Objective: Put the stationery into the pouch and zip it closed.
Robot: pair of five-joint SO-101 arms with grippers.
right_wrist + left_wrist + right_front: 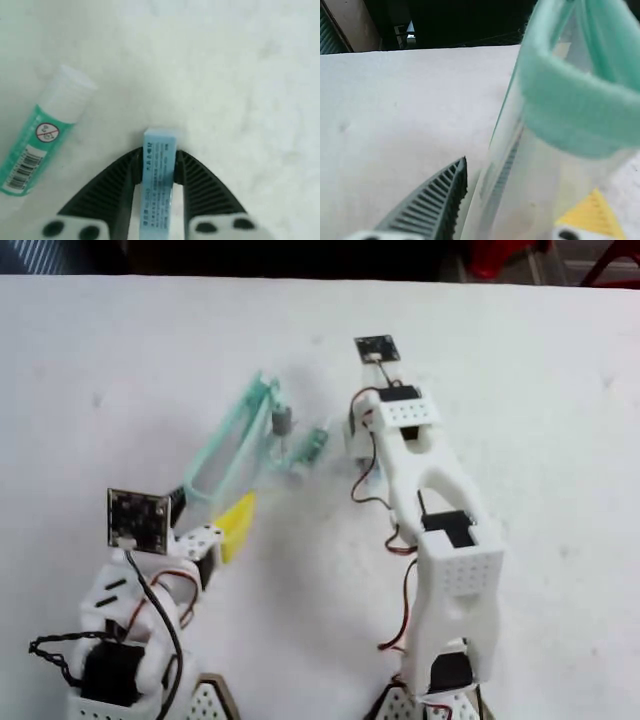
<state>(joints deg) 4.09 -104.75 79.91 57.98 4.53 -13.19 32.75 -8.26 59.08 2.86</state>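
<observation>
The clear pouch (232,445) with mint green trim stands on the table, its mouth facing up. My left gripper (212,512) holds its near end. In the left wrist view the pouch (570,115) sits between the grey finger (437,202) and the yellow finger (592,215) of that gripper (527,180). My right gripper (156,155) is shut on a light blue eraser (157,185), low over the table, just right of the pouch's mouth (362,455). A green glue stick (40,140) lies beside it (311,450).
A small grey item (282,421) rests at the pouch's mouth. The white table (540,390) stretches open to the right and at the far left. Both arm bases stand at the front edge.
</observation>
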